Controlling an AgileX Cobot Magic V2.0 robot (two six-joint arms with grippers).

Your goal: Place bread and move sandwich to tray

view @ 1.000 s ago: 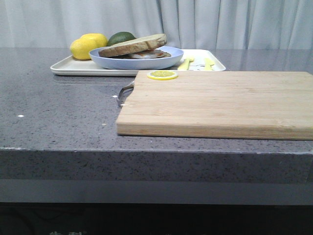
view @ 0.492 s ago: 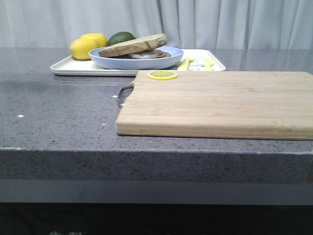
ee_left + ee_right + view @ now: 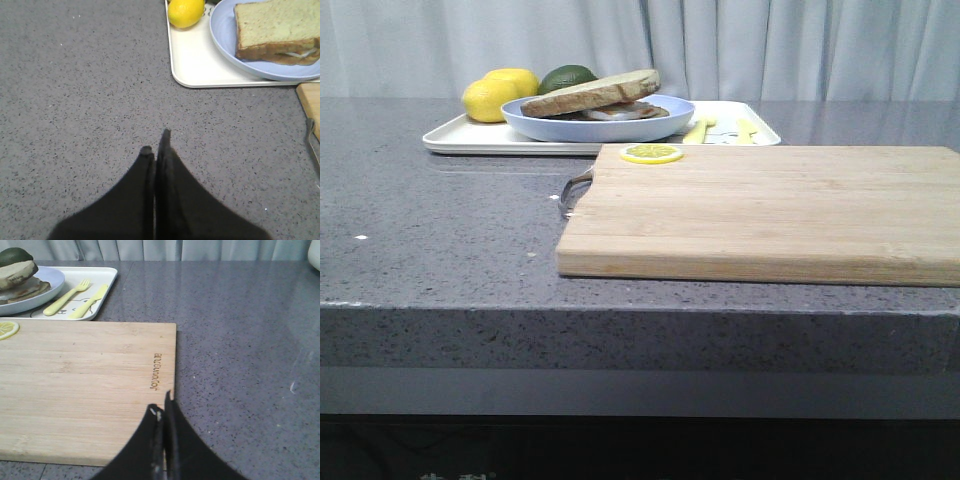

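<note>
The sandwich lies on a round light-blue plate that stands on the white tray at the back left. The thick bread with its greenish-tan face and brown crust is the top slice; white egg shows under it. The plate also shows in the right wrist view. My left gripper is shut and empty over bare counter, short of the tray's near corner. My right gripper is shut and empty over the near right corner of the wooden cutting board. Neither gripper shows in the front view.
Two lemons and an avocado sit on the tray behind the plate. A yellow fork and knife lie on the tray's right part. A lemon slice lies on the cutting board, which has a metal handle.
</note>
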